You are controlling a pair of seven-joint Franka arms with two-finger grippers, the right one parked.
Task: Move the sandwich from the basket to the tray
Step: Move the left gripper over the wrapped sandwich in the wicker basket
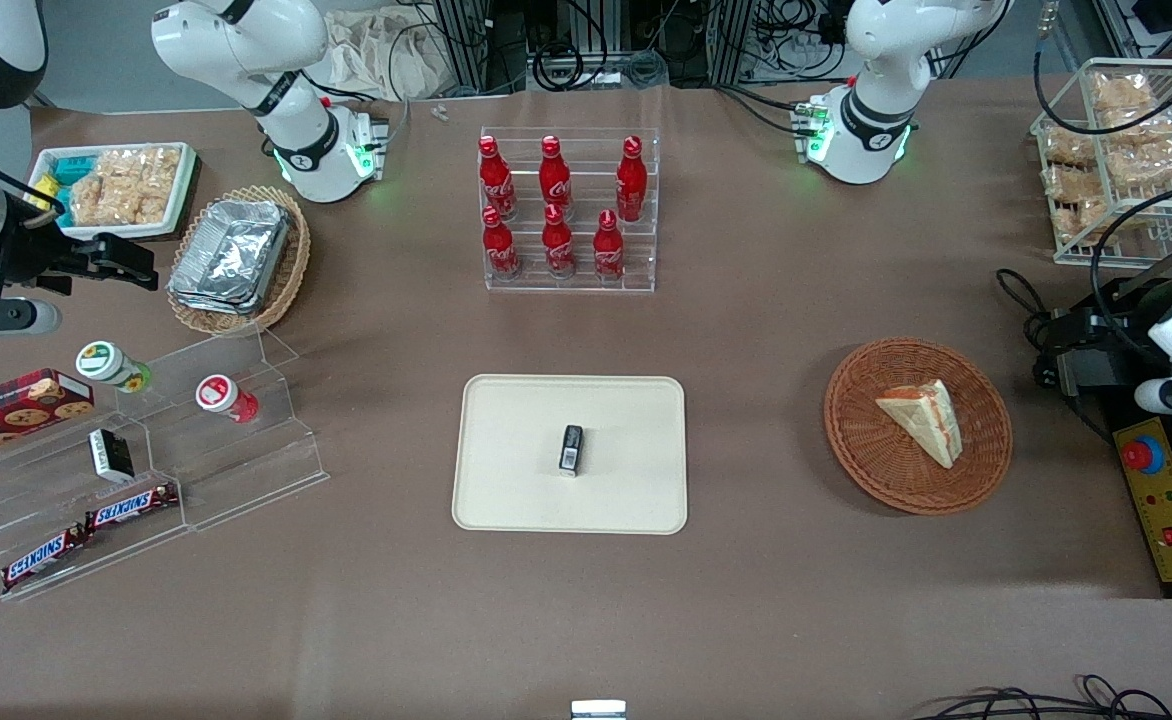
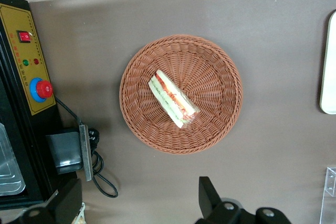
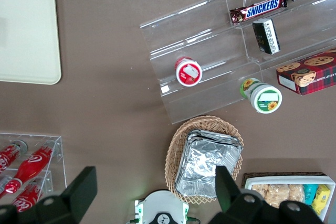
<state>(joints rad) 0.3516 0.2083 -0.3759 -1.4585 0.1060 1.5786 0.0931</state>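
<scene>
Your pale triangular wedge sandwich [image 1: 924, 418] [image 2: 172, 98] w/ red-green filling lies in the round reddish-brown wicker basket [image 1: 976, 470] [image 2: 218, 121], well apart from the cream rectangular tray [image 1: 516, 500] [image 2: 329, 66]. Left gripper [image 2: 140, 203] hangs above the basket, fingers spread wide, holding nothing.

A wide surface [image 1: 766, 330] covered in plain brown cloth fills nearly the whole front view, evenly lit from above with soft, short shadows. Along its edge farthest from the front camera stand metal rack frames [image 1: 746, 40] hung with tangled black cables [image 1: 566, 65], and a crumpled pale cloth bag [image 1: 386, 55] lies there on a grey floor [image 1: 96, 50]. At the working arm's end of the surface sits a black and yellow control box [image 1: 1171, 500] with a red button.
</scene>
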